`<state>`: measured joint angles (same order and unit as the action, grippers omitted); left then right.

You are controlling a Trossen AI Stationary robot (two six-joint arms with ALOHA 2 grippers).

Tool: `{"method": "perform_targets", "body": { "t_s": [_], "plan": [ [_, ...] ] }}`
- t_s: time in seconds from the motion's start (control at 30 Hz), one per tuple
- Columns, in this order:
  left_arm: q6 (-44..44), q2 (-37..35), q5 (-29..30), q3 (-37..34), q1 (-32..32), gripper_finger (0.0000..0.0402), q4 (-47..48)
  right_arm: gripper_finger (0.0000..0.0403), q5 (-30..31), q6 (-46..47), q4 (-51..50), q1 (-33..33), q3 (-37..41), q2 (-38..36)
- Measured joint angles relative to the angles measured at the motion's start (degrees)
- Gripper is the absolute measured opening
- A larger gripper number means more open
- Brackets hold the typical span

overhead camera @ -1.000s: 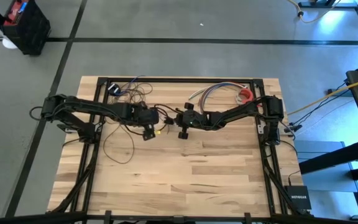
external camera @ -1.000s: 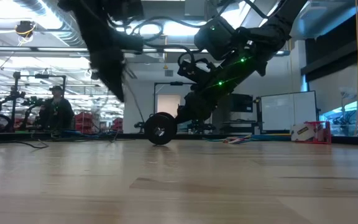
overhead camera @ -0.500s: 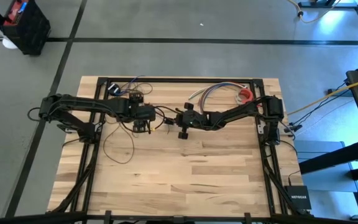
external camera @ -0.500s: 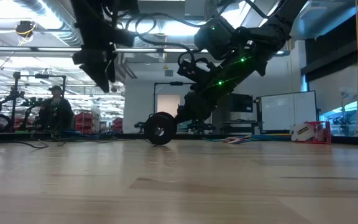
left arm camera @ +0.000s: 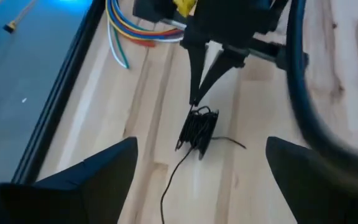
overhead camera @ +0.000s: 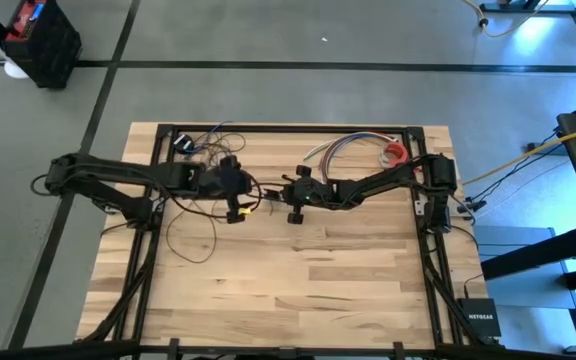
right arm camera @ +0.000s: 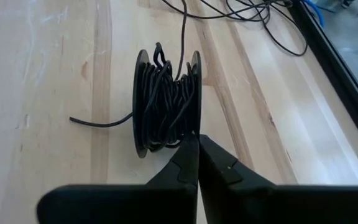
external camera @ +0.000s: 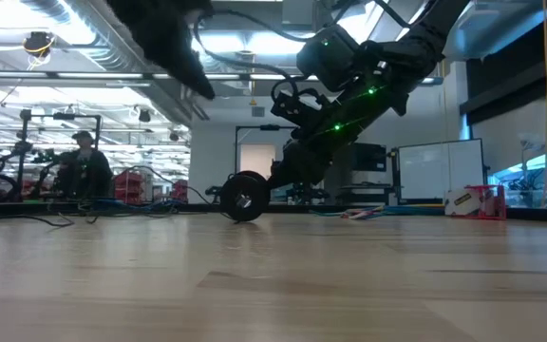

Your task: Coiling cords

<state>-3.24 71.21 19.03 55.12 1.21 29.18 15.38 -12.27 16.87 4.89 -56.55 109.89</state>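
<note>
1. Overhead, the left gripper (overhead camera: 236, 203) and right gripper (overhead camera: 272, 196) meet near the middle of the wooden table (overhead camera: 298, 280). The cords (overhead camera: 190, 237) trail in dark loops on the table's left half.
2. At table height, a small black spool (external camera: 245, 198) stands on edge on the table, the right arm reaching down to it.
3. From the left wrist, that gripper's fingers (left arm camera: 86, 174) stand wide apart, holding nothing; ahead sits the wound spool (left arm camera: 197, 129), with multicoloured wires (left arm camera: 132, 28) beyond.
4. From the right wrist, the closed fingertips (right arm camera: 194, 158) touch the spool's (right arm camera: 165, 102) lower edge; whether they pinch any wire cannot be told.
</note>
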Motion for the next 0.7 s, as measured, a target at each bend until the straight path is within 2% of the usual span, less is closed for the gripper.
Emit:
{"method": "perform_targets", "body": {
  "t_s": [0.33, 0.7],
  "plan": [
    [-2.65, 0.73, 0.06, -14.41, 0.38, 0.0347, -18.67, 0.0005, -0.02, -0.06, 0.32, -0.02, 0.0, 0.0],
    [2.43, 0.64, 0.04, -16.16, 0.27, 0.0347, -18.43, 0.0005, -0.02, -0.09, 0.95, 0.02, 0.0, 0.0]
  ]
}}
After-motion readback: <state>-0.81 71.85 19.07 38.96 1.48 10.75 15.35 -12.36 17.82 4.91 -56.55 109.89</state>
